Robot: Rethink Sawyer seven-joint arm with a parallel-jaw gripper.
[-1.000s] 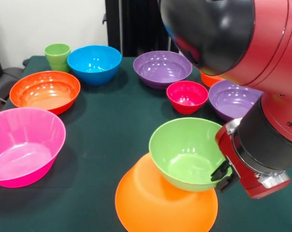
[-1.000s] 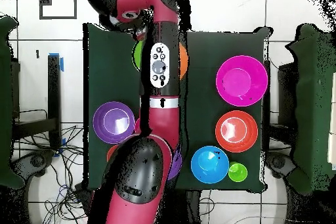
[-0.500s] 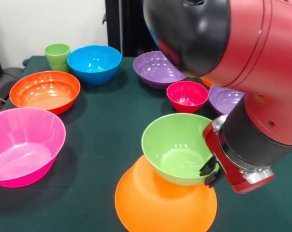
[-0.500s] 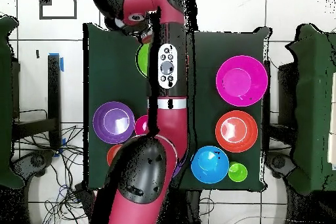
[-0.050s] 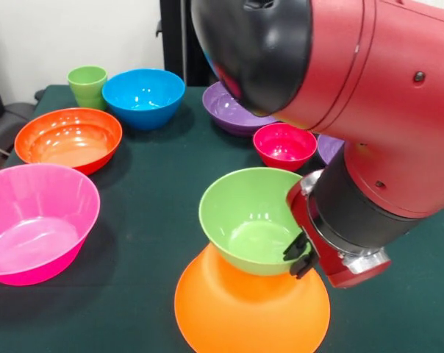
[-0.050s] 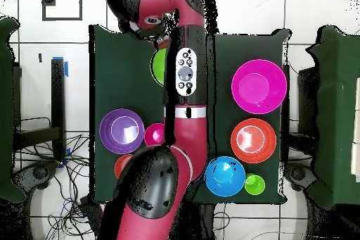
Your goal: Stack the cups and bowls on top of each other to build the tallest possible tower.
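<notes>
A green bowl (image 5: 248,220) hangs upright over the upturned orange bowl (image 5: 251,305) at the table's near edge. My gripper (image 5: 298,257) is shut on its right rim. I cannot tell whether the two bowls touch. From overhead only a slice of the green bowl (image 6: 159,66) shows beside the arm, and the orange bowl is hidden. The light-green cup (image 5: 87,86) stands at the far left next to a blue bowl (image 5: 143,95).
A pink bowl (image 5: 34,220) and a red-orange bowl (image 5: 67,137) sit at the left. A purple bowl (image 5: 226,110) and a small magenta-red bowl (image 5: 284,145) lie behind the green one. Another purple bowl (image 6: 121,130) is mostly hidden by the arm in the front view.
In the front view, the gripper has carried the green bowl leftward, more squarely over the orange bowl. The arm now covers more of the purple bowls.
</notes>
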